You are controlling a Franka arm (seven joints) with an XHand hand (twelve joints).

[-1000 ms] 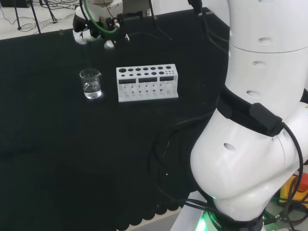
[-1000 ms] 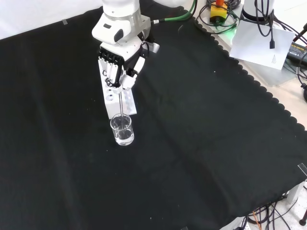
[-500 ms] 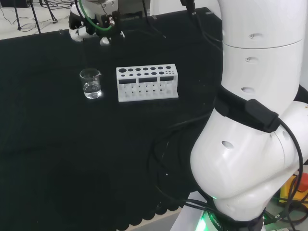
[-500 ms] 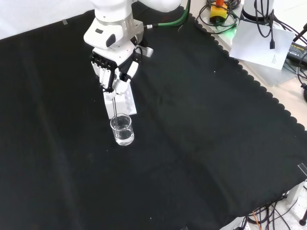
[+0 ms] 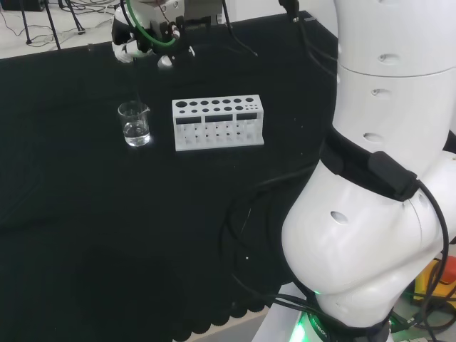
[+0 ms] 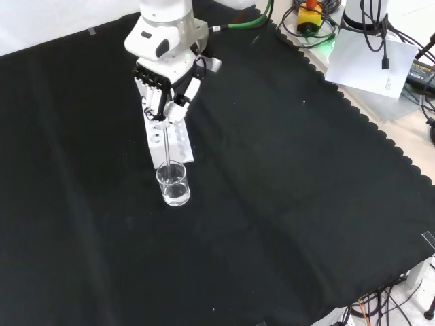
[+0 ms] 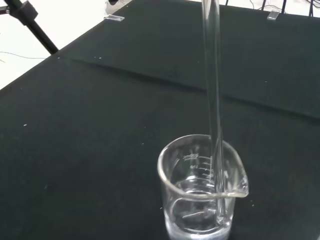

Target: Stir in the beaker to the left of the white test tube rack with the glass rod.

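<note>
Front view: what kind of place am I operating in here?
Probably a robotics lab bench set up for chemistry handling: black cloth, a glass beaker beside a white test tube rack, and cables at the edge.

My hand hangs over the desk, fingers curled round top of glass rod. Rod runs down approx. vertical, lower end inside beaker. Beaker holds clear liquid and stands just in front of white rack.
</note>
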